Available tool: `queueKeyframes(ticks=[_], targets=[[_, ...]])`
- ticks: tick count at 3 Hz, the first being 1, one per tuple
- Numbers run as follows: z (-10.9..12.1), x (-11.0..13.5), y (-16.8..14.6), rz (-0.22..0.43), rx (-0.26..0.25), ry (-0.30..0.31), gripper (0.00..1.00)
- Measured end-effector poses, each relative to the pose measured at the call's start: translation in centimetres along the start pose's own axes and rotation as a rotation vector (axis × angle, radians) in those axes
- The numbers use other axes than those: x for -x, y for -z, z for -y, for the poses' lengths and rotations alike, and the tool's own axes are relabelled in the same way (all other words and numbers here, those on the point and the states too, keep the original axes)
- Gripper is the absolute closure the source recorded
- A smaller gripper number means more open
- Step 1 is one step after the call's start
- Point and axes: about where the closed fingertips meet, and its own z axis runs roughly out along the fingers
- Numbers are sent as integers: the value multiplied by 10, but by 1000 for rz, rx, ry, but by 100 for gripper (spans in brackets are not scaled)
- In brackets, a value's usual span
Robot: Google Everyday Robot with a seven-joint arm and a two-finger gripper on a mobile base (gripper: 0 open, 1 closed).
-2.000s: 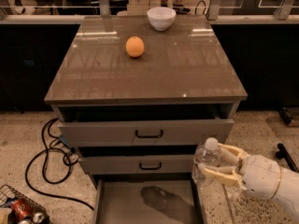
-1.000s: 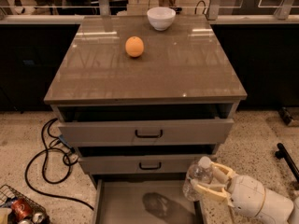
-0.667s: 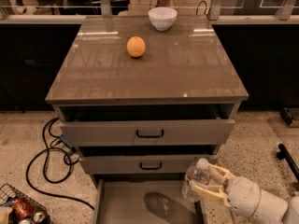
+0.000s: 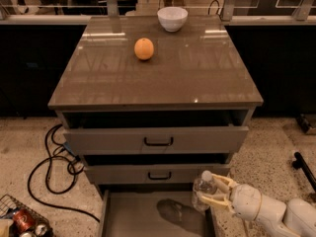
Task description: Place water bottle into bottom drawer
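Speckled floor (image 4: 276, 152) surrounds the cabinet (image 4: 158, 73), whose bottom drawer (image 4: 133, 216) stands open; the gripper (image 4: 207, 187) clamps the water bottle (image 4: 199, 191) over one side wall, and should carry it inward before lowering

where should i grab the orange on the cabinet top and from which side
Probably across the orange's widest middle, coming straight down from above. It is round and sits alone on the flat cabinet top, with the white bowl well behind it. The hand is low at the right, shut on the water bottle over the bottom drawer's right edge.
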Motion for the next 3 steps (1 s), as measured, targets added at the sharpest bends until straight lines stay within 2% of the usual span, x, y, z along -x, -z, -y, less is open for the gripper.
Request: queueKeyframes(ticks=[1,2,3], targets=[[11,-37,-12,-36,49,33,100],[12,-71,-23,-66,92,51,100],[5,-105,-36,-71,123,36,100]])
